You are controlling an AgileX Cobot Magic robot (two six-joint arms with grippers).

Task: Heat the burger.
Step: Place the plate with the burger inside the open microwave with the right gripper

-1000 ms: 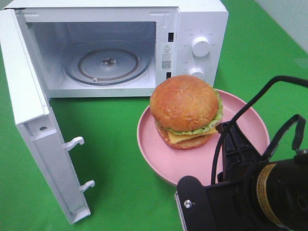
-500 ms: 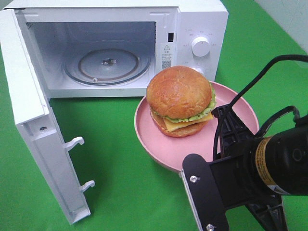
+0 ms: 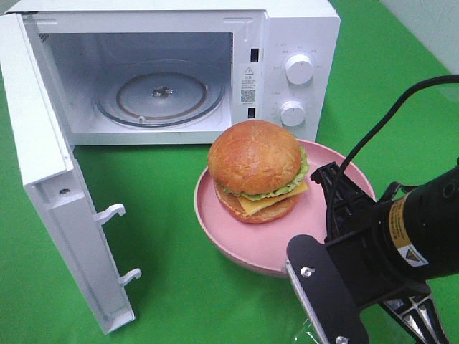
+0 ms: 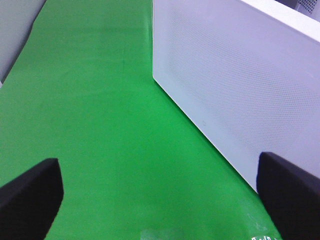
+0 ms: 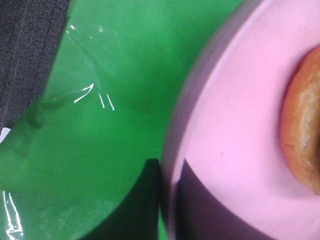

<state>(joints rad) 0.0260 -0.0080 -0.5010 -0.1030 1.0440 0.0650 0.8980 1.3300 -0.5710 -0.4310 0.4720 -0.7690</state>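
Burger (just one) on one pink plate

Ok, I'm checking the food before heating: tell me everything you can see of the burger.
The burger is round and whole: a glossy orange-brown bun, green lettuce, a yellow cheese slice with a corner sticking out. It sits upright on the pink plate, left of its middle, in front of the open microwave, not inside. Only the plate touches it.
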